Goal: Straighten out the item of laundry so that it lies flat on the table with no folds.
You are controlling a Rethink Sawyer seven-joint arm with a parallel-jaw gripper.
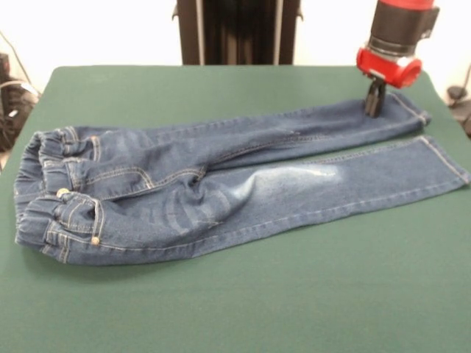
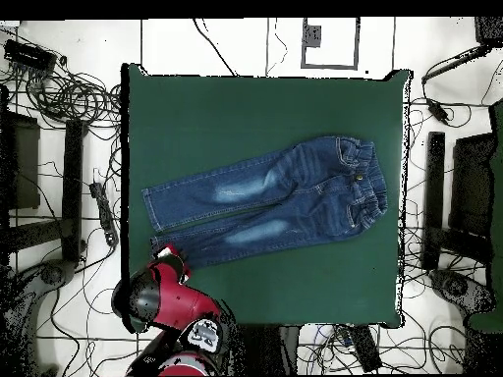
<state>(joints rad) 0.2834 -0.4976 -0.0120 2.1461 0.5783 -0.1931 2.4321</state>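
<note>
The small blue denim jeans [image 1: 221,184] lie on the dark green table [image 1: 221,309], waistband at the left and both legs stretched to the right. The elastic waistband [image 1: 55,191] is bunched and the crotch area is creased. The near leg shows a faded whitish patch. My gripper [image 1: 374,110] stands upright on the far leg close to its hem, its fingers together with the tips in the denim. In the overhead view the jeans [image 2: 265,196] lie across the table [image 2: 246,108], and the red wrist [image 2: 169,267] covers the gripper at the hem nearest the robot.
The robot's dark pedestal [image 1: 235,29] stands behind the table's far edge. Cables and dark equipment [image 2: 59,88] lie on the floor around the table. Wide bare green surface lies in front of and behind the jeans.
</note>
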